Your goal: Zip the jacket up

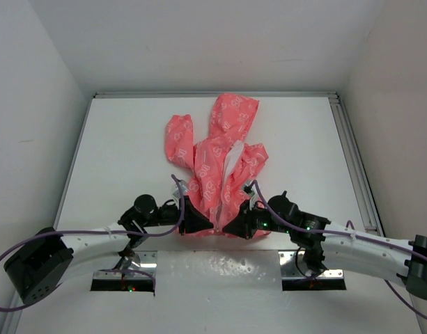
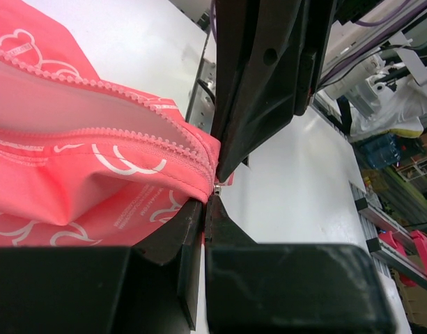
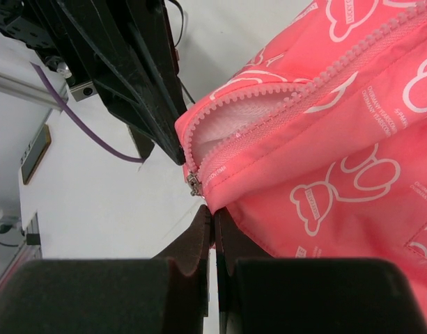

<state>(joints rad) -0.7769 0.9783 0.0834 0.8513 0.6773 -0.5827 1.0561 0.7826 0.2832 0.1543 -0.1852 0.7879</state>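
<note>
The white desk (image 1: pixel 129 139) was seen from above, walled in on three sides. The jacket (image 1: pixel 223 160) was spread on it around the middle, nearer the far edge than the near one. Its hood (image 1: pixel 234 111) was turned toward the far wall and one sleeve (image 1: pixel 178 139) was thrown out to the left. Its front was parted, so that a strip of white lining (image 1: pixel 230 158) was exposed along the opening. The near hem was laid just in front of the two arms, which were bent inward from left and right so that they met at that hem.

The left pincer (image 1: pixel 199 221) was placed at the hem on the left of the opening and the right pincer (image 1: pixel 234 226) on the right of it, the two close together but apart. In the left wrist view the left pincer (image 2: pixel 214 189) was pressed together on the corner of the hem, where the pink fabric was caught between the tips. The two rows of the zipper (image 2: pixel 115 132) were seen running away from that corner, unjoined, with pale lining between them.

In the right wrist view the right pincer (image 3: pixel 191 182) was pinched on the hem of the other front panel. The teeth (image 3: pixel 269 94) were curved round at the fabric's end there, and the small metal slider (image 3: pixel 193 186) was hung at the very bottom, between the two fingertips.
</note>
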